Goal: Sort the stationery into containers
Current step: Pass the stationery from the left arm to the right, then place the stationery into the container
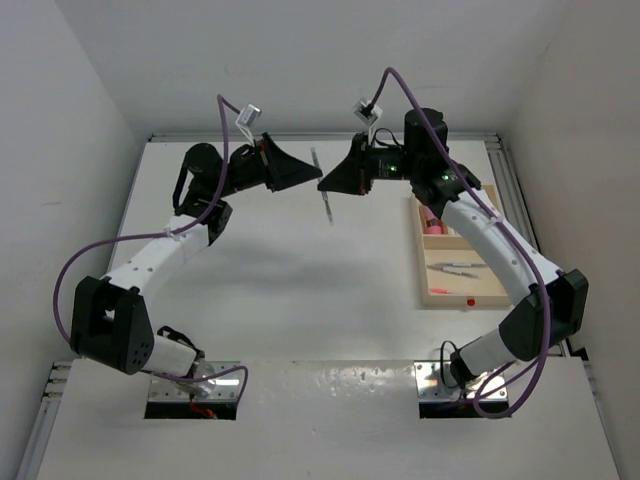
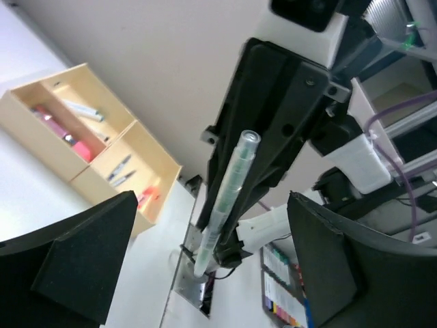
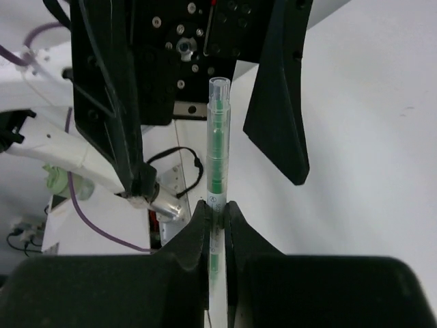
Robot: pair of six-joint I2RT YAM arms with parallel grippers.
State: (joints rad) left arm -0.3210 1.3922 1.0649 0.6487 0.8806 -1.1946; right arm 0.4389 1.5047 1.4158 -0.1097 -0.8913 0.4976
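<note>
Looks nearly finished: several pens and markers already in the tray at right. Pinches 1 green-cored pen in right gripper, mid-air over far middle, left gripper spread around it; not yet binned.

Pen between left tool and right tool; tray right.

I count two claws on my rig, the left claw and the right claw. There is one clear pen with a green core. On the surface I see one wooden tray with three compartments: two grey pens in one, one pink block in another.
</note>
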